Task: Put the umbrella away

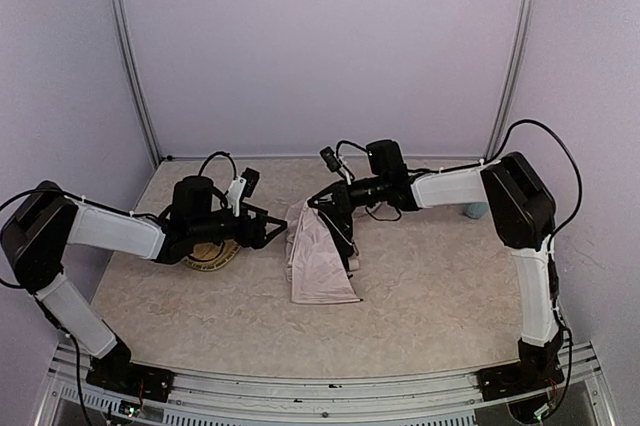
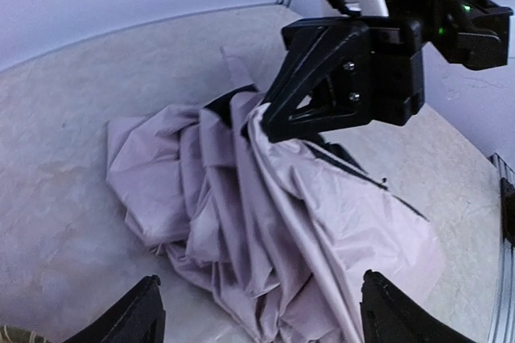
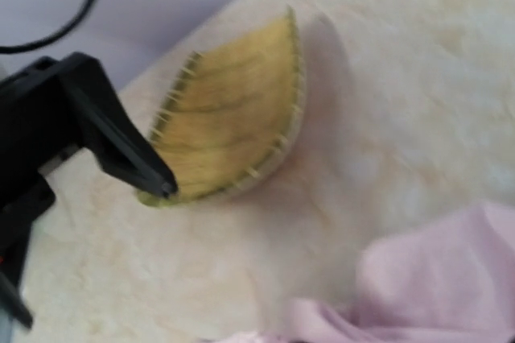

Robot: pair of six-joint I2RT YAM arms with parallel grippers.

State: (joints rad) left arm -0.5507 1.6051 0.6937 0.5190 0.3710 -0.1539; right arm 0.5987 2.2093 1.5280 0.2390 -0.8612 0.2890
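**Umbrella on the surface beside the tray, pinched by the right pincer**

The yellow woven tray lies on the surface at the left, mostly hidden under the left arm in the top view. The right wrist view shows more of it: a shallow woven dish with a pale rim, and the part of its inside that shows is plain weave. The umbrella is wholly outside it, lying on the surface just to the tray's right, between the two arms.

The umbrella is collapsed into a loose, crumpled heap of pale pink fabric. From above, its long axis runs from far to near, leaning a little to the right at the near end. The far end is narrow and bunched, and the near end fans out wide and flat. Black ribs show among the folds on the right-arm side. The handle cannot be made out.

The right pincer comes down onto the narrow far part of the heap. Its jaws are drawn together on a fold of fabric, which rises to a peak at the tips.

The left pincer hangs above the tray's right edge and points at the umbrella. Its jaws are spread wide and hold nothing. Its fingertips sit at either side of the fabric in its own view, apart from it.
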